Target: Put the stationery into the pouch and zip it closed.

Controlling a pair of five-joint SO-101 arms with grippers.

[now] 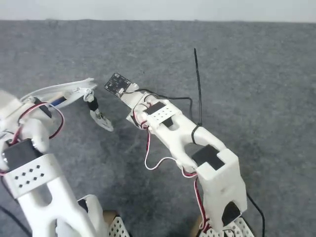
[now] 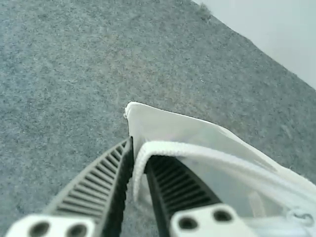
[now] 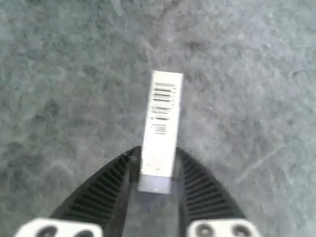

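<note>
My left gripper (image 2: 138, 163) is shut on the zipper rim of the white pouch (image 2: 197, 143), which it holds above the grey table. In the high view this gripper (image 1: 93, 104) points down at centre left, and a white flap of the pouch (image 1: 103, 121) hangs from it. My right gripper (image 3: 157, 158) is shut on a flat white stationery piece (image 3: 163, 108) with a barcode label. The piece sticks out past the fingertips, over bare table. In the high view the right arm (image 1: 163, 121) stretches in from the lower right and covers its own fingers.
Grey carpet-like cover (image 1: 247, 74) spreads over the whole table, with open room at the back and right. A thin black cable (image 1: 198, 84) runs up from the right arm. A pale wall (image 1: 158, 9) borders the far edge.
</note>
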